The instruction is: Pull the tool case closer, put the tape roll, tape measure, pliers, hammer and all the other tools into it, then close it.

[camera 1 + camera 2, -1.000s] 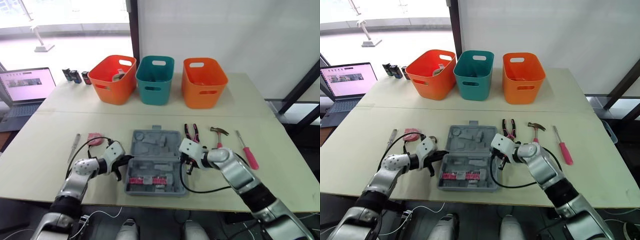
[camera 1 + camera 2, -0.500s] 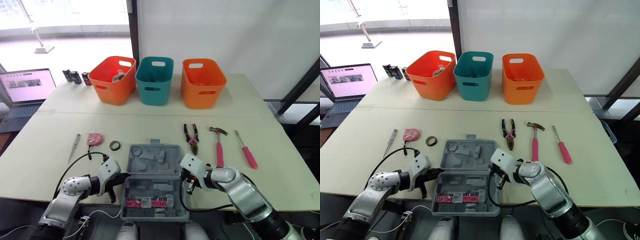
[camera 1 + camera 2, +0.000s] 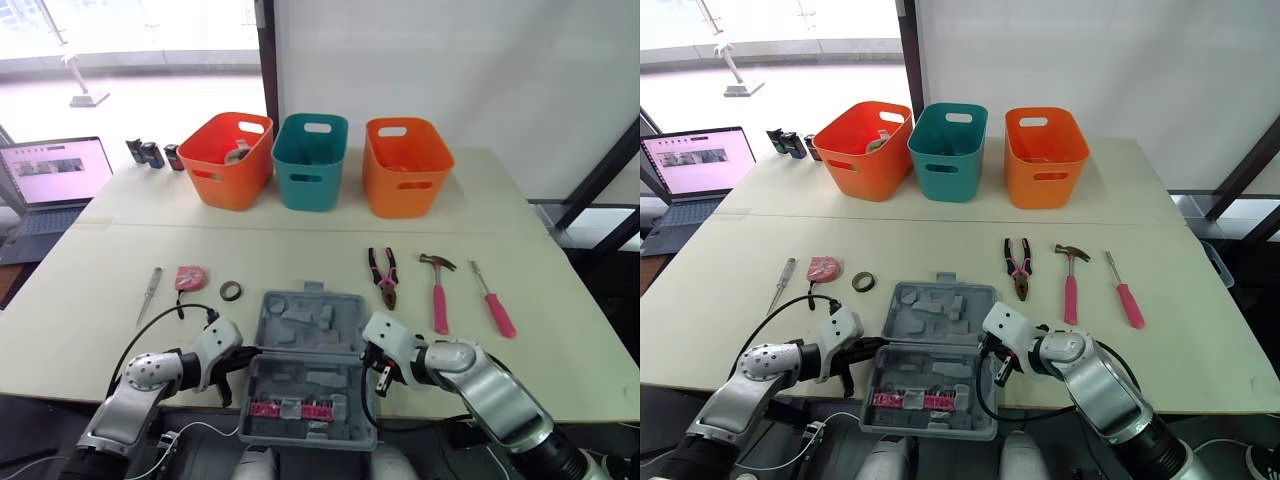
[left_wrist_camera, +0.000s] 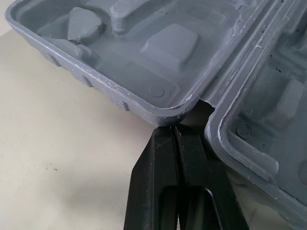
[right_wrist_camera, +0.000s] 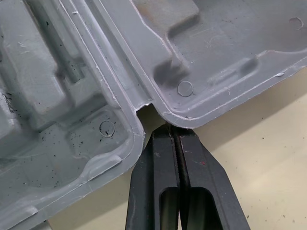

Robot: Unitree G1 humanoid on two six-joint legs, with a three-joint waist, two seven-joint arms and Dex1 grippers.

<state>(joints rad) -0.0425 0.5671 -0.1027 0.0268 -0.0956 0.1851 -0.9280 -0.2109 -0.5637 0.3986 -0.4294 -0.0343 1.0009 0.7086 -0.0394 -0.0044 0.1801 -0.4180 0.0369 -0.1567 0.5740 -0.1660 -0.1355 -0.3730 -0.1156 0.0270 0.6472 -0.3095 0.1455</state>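
Closest in, the near half of the open grey tool case [image 3: 304,377], with a strip of pink bits [image 3: 290,408] in it, seems to hang over the table's near edge [image 3: 560,418]. Judging by that, the pull is as good as finished. Any more draw risks tipping the case off.

The case lies between the two pincers. Each pincer sits at one end of the hinge line. The left gripper [image 4: 176,130] has its black fingers pressed flat together, holding nothing, with the tips tucked into the hinge notch. The right gripper [image 5: 176,128] is the same: closed up, empty, tips lodged in its notch.

To end this step well, both tips should ease off evenly so the case does not twist. They should then back straight out of the notches without lifting the lid half.

Beyond the left pincer lie the tape roll [image 3: 230,291], the pink tape measure [image 3: 190,277] and a slim driver [image 3: 148,295]. Beyond the right pincer lie the pliers [image 3: 384,275], the hammer [image 3: 438,290] and a pink screwdriver [image 3: 495,303], all apart from the case.

Farthest off stand three baskets [image 3: 310,160].
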